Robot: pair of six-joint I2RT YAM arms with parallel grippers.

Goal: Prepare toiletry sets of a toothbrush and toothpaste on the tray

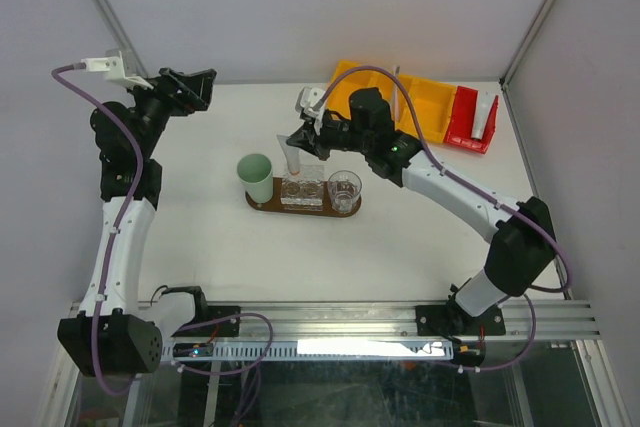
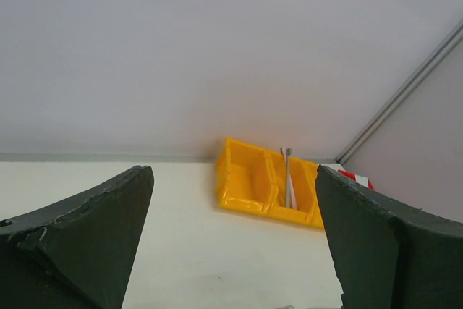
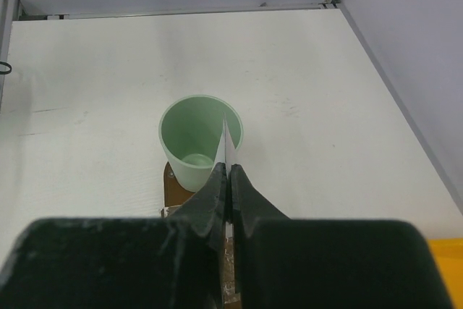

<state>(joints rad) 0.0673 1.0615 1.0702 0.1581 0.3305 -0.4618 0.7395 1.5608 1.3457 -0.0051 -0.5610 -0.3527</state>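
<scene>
R claw [image 1: 295, 145] is clamped on a white tube [image 3: 226, 144], pads pressed flat either side of it. In the R wrist view the tube is edge-on: a thin wedge sticking out past the fingertips, w/ its narrow end overlapping the opening of the mint cup [image 3: 200, 142]. From the top cam the tube hangs below the claw, over the tray [image 1: 303, 210], right above a clear two-hole holder. Can't tell if its lower end touches holder or tray.

The tray lies mid-table [image 1: 200, 247]. The cup stands on its L end and the holder and a single glass are in a row along the rest. A strip of brown tray shows under the cup in the R wrist view.

L claw [image 1: 207, 89] is up high, well left of and behind the tray, fingers wide apart, nothing between them. Its cam looks across the table at the yellow bin [image 2: 249, 182].

The yellow bin is behind and right of the tray, at the back edge of the table. Two toothbrushes stand upright in it. The red bin [image 1: 465, 125] is just beside it, further right of the tray, w/ another white tube [image 1: 487, 115] inside.
</scene>
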